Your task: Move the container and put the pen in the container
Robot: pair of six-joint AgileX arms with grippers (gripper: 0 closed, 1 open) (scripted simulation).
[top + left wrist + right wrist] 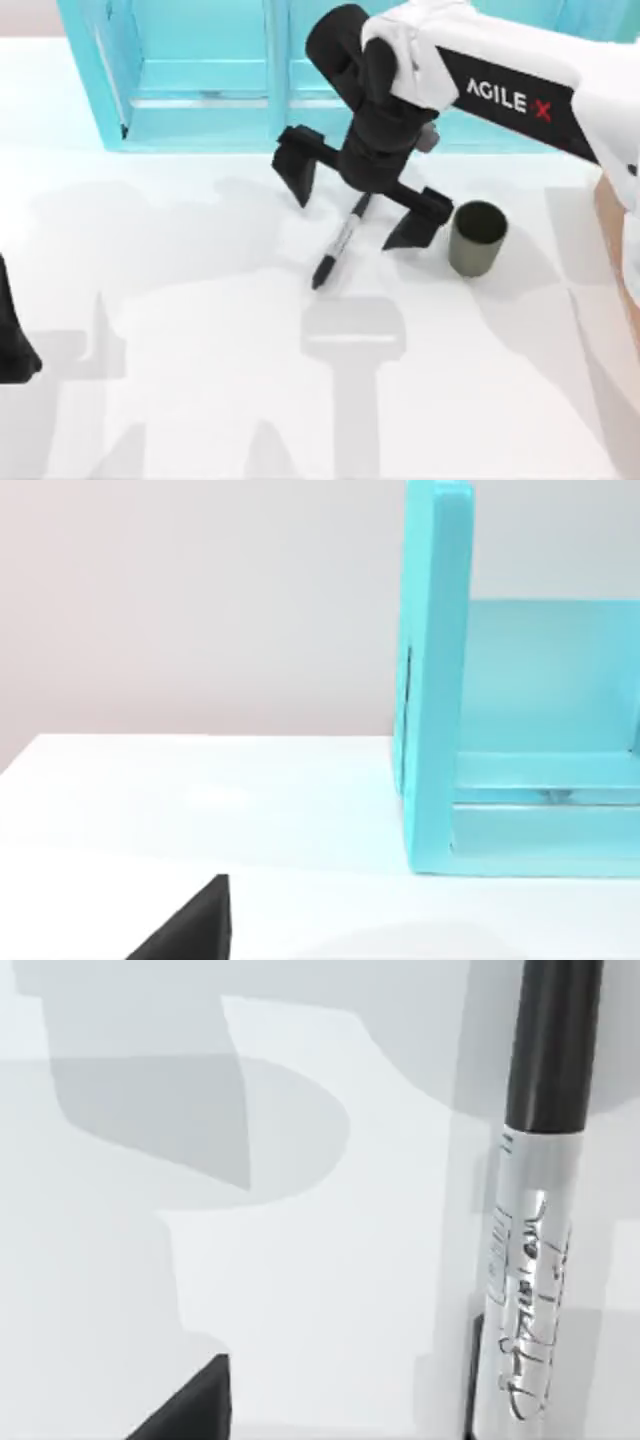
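White table (pixel 200 330), turquoise shelf unit (pixel 200 80) behind. Right gripper (pixel 360 205) spread wide over slim black-and-grey marker pen (pixel 340 243); olive-grey cylindrical cup (pixel 476 238) beside. Centre on barrel, descend, close squarely. Left gripper (pixel 12 340) parked at left edge; fingers' state cannot tell.

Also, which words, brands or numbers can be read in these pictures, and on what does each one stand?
"AGILE X": white letters, the X red, on the black band of the right arm, in the top view.
Small black print on the grey-white barrel of the slim black-ended marker pen, in the right wrist view: too distorted to read.
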